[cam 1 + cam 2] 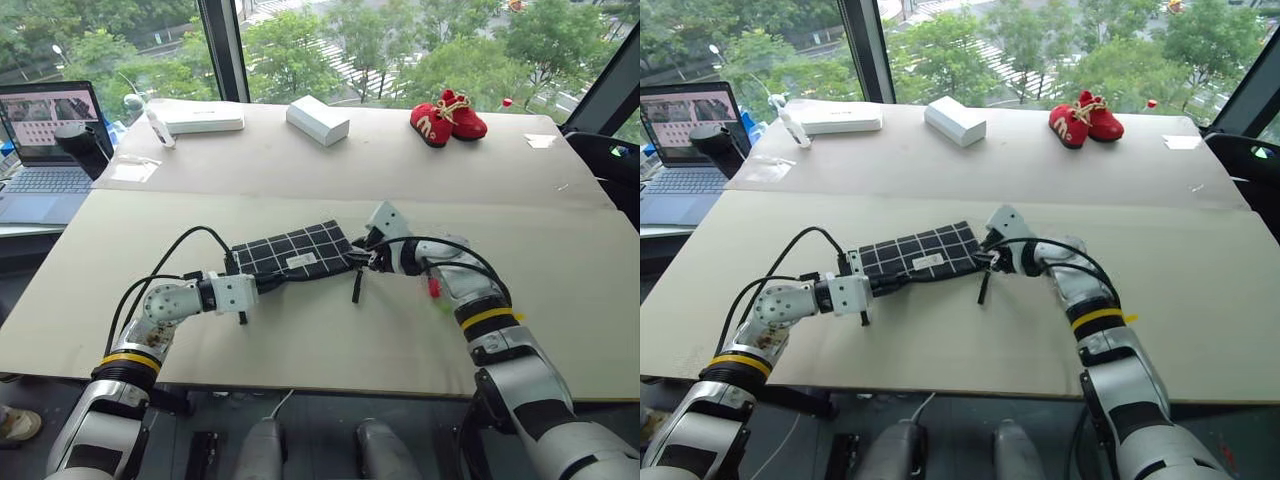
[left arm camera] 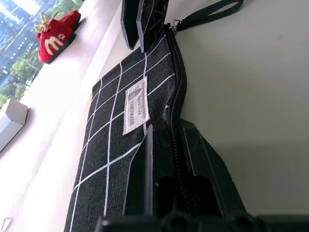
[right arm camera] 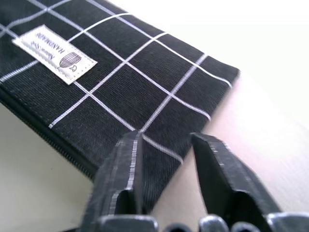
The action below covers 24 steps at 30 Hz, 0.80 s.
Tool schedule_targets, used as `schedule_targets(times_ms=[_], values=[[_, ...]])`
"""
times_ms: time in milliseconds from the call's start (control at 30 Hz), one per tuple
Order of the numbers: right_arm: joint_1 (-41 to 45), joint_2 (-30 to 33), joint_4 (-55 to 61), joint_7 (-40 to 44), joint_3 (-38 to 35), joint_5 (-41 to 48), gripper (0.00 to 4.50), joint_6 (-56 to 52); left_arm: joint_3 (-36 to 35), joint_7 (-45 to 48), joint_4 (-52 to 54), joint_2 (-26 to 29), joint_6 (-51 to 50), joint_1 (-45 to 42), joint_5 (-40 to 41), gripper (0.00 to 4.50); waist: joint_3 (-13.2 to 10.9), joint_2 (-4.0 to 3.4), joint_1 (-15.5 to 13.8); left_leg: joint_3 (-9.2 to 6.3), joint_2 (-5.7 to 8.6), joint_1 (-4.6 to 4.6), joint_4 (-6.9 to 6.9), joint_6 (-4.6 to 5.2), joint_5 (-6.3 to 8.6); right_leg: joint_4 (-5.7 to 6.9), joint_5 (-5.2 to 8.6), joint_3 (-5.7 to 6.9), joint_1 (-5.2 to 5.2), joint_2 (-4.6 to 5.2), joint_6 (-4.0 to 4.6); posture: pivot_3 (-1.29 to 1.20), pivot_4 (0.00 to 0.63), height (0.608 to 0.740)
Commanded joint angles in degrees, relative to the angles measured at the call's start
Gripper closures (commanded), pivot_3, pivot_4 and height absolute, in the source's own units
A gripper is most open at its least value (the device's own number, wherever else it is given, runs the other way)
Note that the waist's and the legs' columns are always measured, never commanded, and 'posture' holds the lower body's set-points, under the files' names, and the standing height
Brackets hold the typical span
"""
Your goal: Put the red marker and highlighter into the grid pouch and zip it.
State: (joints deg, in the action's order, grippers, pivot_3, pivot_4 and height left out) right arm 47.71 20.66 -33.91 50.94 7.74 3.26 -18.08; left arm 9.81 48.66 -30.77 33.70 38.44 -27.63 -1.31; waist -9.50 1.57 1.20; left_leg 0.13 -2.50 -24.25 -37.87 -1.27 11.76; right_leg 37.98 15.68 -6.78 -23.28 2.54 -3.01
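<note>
Centrally, the left gripper is clamping the grid pouch, the right gripper is parting beside it, red baby shoes and white boxes lying upper frame.

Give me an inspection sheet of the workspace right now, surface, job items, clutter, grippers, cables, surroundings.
Surface: pale table, seam across it.
Job's things: grid pouch lying flat, label up, zipper looks closed, strap off its right end; marker and highlighter partly seen by the right forearm.
Clutter: red baby shoes, two white boxes at the far edge.
Grippers: left gripper shut on the pouch's zipper edge; right gripper open at the pouch's right end.
Cables: black cables looping along both forearms.
Surroundings: laptop at left, windows with trees behind.
</note>
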Motion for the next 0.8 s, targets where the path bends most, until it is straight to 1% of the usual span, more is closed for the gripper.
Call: schedule_targets(times_ms=[33, 133, 267, 400, 533, 800], values=[[2.34, 3.62, 7.08, 4.05, -5.7, 6.81, 1.37, -8.15, -3.07, -2.98, 6.96, -1.88, -6.53, 0.74, 4.0, 4.5, -0.02, -0.03, -0.03, 0.0, 0.0, -0.01, 0.0, 0.0, 0.0, -0.01, 0.0, 0.0, 0.0, 0.01, 0.0, 0.0, 0.15, 0.729], [0.13, 5.83, 13.08, 5.94, -7.25, 10.53, 1.37, -14.25, -3.76, -4.61, 11.48, -3.88, -11.97, 1.67, 5.03, 4.5, -0.03, -0.03, -0.11, -0.02, 0.0, -0.05, 0.0, 0.0, 0.0, -0.02, 0.0, 0.01, -0.01, 0.0, 0.0, 0.0, 0.15, 0.729], [-4.59, 6.37, 17.79, 4.1, -4.51, 9.25, 1.37, -16.68, -3.3, -5.59, 14.36, -4.76, -14.88, 2.72, 4.01, 4.5, -0.02, -0.02, 0.08, -0.06, -0.03, -0.02, 0.01, 0.01, 0.01, -0.05, 0.0, 0.04, 0.02, -0.05, 0.0, 0.0, 0.15, 0.729], [-5.52, 3.87, 16.38, -1.63, -4.34, 7.91, 1.37, -17.04, -2.85, -5.75, 15.25, -5.04, -15.83, 3.58, 3.39, 4.5, -0.03, -0.03, 0.89, -0.05, -0.01, -0.05, 0.01, 0.0, 0.0, -0.05, 0.0, 0.0, -0.02, -0.05, 0.0, 0.0, 0.15, 0.729], [-4.64, 2.64, 13.84, -5.31, -4.93, 7.24, 1.37, -15.66, -2.78, -5.93, 15.19, -4.98, -15.92, 3.85, 3.05, 4.5, -0.03, -0.03, 1.22, -0.05, 0.0, -0.07, 0.01, 0.0, 0.0, -0.06, 0.0, -0.01, -0.04, -0.03, 0.0, 0.0, 0.15, 0.729], [-2.15, 0.8, 8.38, -8.1, -5.47, 7.18, 1.37, -11.87, -3.39, -6.96, 15.56, -6.37, -17.23, 3.61, 4.0, 4.5, -0.03, -0.03, 1.25, -0.04, 0.0, -0.08, 0.01, 0.0, 0.0, -0.12, 0.0, -0.01, -0.02, -0.03, 0.0, 0.0, 0.15, 0.729]])
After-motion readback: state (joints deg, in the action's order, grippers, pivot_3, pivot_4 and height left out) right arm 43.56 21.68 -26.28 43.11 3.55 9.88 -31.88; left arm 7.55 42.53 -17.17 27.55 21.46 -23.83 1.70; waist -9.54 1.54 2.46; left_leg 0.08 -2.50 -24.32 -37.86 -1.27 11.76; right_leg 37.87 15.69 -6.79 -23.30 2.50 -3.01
